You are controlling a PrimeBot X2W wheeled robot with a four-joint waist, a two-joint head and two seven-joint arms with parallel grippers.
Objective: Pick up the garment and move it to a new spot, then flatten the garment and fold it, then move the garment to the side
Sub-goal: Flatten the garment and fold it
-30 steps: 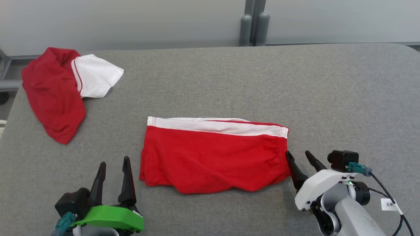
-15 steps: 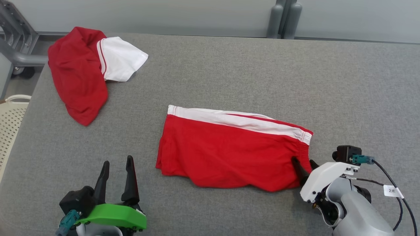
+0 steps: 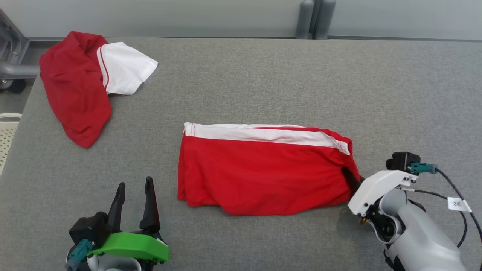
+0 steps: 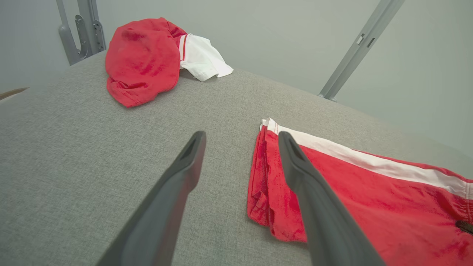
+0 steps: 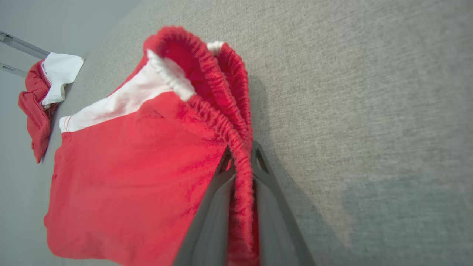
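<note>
A pair of red cotton shorts (image 3: 263,169) with a white side stripe (image 3: 263,133) lies flat and folded lengthwise in the middle of the grey fabric-covered bench (image 3: 263,75). Its gathered elastic waistband (image 5: 221,111) points to the robot's right and its leg hems to the left.

The right fingers (image 5: 210,207) are pressed together on that waistband at the shorts' right end. A ridge of red elastic is pinched between them, and the band's upper loop stands up from the bench just beyond the grip. From the head view only a dark sliver of these fingers (image 3: 348,177) shows against the cloth.

The left fingers (image 3: 148,203) stand wide apart and hold nothing. They sit near the shorts' left hem, on the near side, and are not touching it; from the left wrist view one finger (image 4: 177,192) overlaps the bench and the other overlaps the hem.

Well apart from the shorts, beyond their left end and towards the bench's far corner, lies a crumpled red garment with a white sleeve (image 3: 75,86).
</note>
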